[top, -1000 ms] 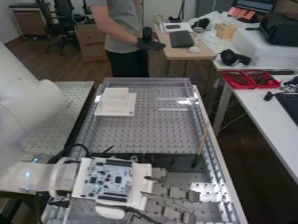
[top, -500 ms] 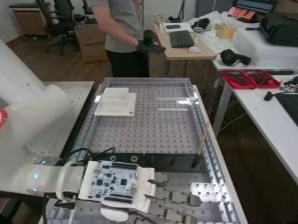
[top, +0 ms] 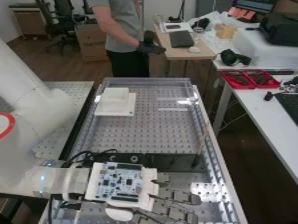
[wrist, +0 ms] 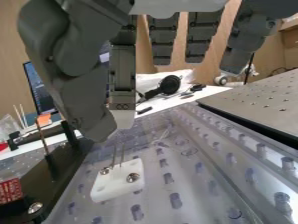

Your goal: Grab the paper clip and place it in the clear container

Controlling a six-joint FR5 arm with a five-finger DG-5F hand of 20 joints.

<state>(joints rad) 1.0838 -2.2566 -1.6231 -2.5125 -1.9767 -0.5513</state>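
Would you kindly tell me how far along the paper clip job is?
Nothing looks finished: the hand hangs near the white block, and two thin wires, perhaps the clip, stand at its top. The grab seems under way, though I can't tell whether it has hold. With the wires there, placing is left.

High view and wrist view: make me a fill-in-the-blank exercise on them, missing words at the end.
The hand's thumb and index tips are ____ rather than apart.
The small white plate in the wrist view carries ____ round metal screw heads.
In the high view, the white block sits near the perforated panel's far ____ corner.
The trays on the side table are ____.

Missing words: together; two; left; red.
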